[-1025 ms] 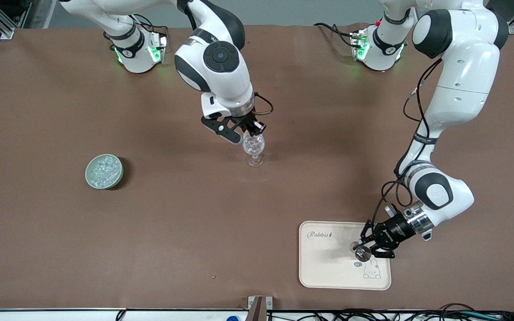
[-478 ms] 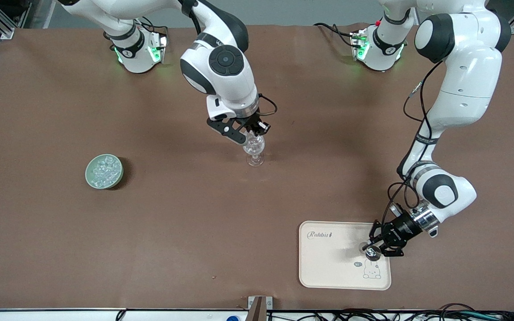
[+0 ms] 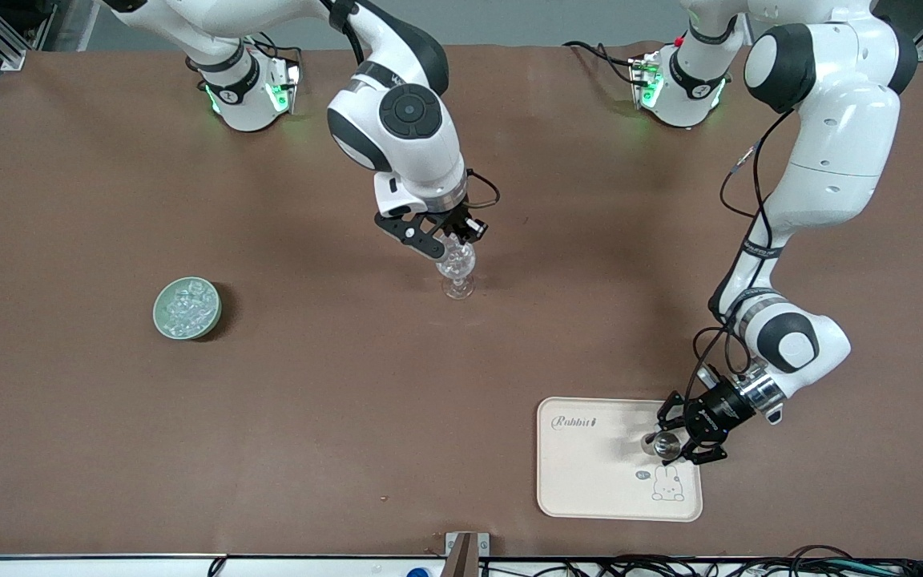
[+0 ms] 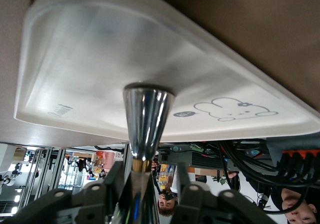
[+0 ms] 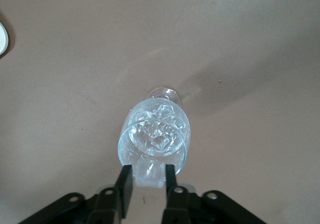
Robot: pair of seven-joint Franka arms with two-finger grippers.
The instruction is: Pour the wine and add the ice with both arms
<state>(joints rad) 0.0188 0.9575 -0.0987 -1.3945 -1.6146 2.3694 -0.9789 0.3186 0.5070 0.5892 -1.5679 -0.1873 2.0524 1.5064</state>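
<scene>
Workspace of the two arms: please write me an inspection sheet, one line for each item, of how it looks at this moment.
Surface: brown table, flat, no spill seen.
Job's things: ice in a pale green bowl toward the right arm's end; more ice in the clear stemmed glass, upright mid-table; cream rabbit tray nearer the front camera.
Clutter: nothing seen.
Grippers: right gripper over the glass rim, holding one ice chunk between its fingers; left gripper over the tray, opening around a shiny metal cup.
Cables: black loops on both wrists; bundle along the table edge nearest the camera.
Surroundings: green-lit arm bases; metal frame at the corners.
</scene>
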